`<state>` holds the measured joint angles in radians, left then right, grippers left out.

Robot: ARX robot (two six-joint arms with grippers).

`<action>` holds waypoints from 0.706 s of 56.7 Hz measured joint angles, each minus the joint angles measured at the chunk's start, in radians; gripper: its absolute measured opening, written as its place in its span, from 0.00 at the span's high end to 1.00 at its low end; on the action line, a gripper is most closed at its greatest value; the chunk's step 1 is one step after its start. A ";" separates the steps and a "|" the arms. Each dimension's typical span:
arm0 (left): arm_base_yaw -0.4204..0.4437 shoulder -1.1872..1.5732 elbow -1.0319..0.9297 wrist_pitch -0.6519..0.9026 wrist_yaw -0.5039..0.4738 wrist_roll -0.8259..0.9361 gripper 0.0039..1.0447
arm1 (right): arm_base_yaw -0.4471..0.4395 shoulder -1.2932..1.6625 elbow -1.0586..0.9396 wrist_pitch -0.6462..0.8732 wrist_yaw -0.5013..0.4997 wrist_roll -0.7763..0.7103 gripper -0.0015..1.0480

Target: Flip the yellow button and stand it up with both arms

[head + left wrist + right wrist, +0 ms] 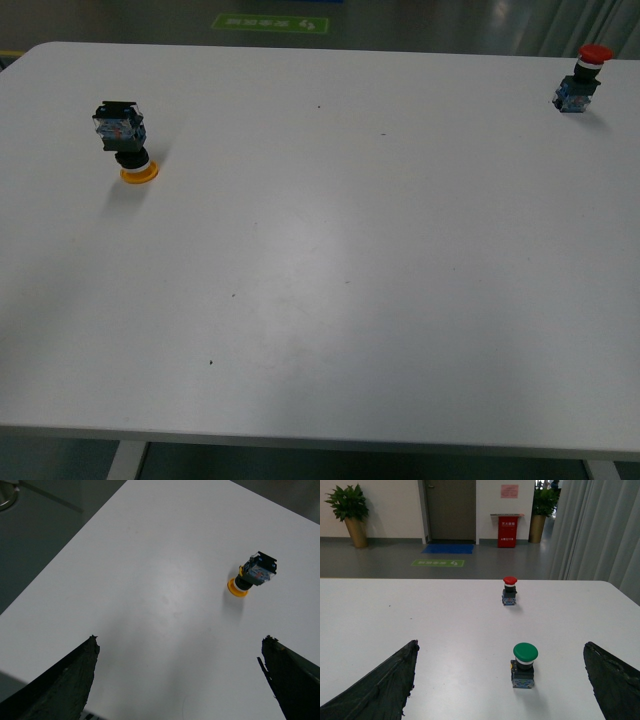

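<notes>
Three push-buttons on one white table [330,300], plus two pincers. One yellow button [125,140], one red button [581,78], one green button [524,665]. Each with a round mushroom cap, a black neck and a black-and-blue block body. Smooth, matt tabletop with rounded corners and a few dark specks.

Yellow button near the table's left side, toward its far edge, upside down: orange-yellow cap down on the table, block body on top and leaning slightly. Red button upright by the table's far right corner. Green button upright too, further in from the table's far edge, seen only from the right wrist.

Of the two, the left pincer [177,680] spread wide, rough dark fingers [60,685] above bare table, holding nothing, well apart from the yellow button. Likewise the right pincer [497,687]: wide open, empty, clear of the green button.
</notes>
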<state>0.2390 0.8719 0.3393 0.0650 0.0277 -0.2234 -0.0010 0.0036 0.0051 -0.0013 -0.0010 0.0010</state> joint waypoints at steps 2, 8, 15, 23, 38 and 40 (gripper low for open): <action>0.001 0.066 0.018 0.045 0.019 0.015 0.06 | 0.000 0.000 0.000 0.000 0.000 0.000 0.07; -0.014 0.254 0.079 0.139 0.054 0.051 0.06 | 0.000 0.000 0.000 0.000 -0.001 0.000 0.07; -0.042 0.430 0.157 0.195 0.132 0.081 0.06 | 0.000 0.000 0.000 0.000 0.000 0.000 0.07; -0.095 0.626 0.301 0.255 0.107 0.124 0.06 | 0.000 0.000 0.000 0.000 0.000 0.000 0.07; -0.168 0.856 0.489 0.248 0.041 0.167 0.06 | 0.000 0.000 0.000 0.000 0.000 0.000 0.07; -0.177 0.871 0.503 0.243 0.039 0.169 0.06 | 0.000 0.000 0.000 0.000 0.000 0.000 0.07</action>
<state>0.0624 1.7432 0.8421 0.3084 0.0662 -0.0540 -0.0010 0.0036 0.0051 -0.0013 -0.0010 0.0010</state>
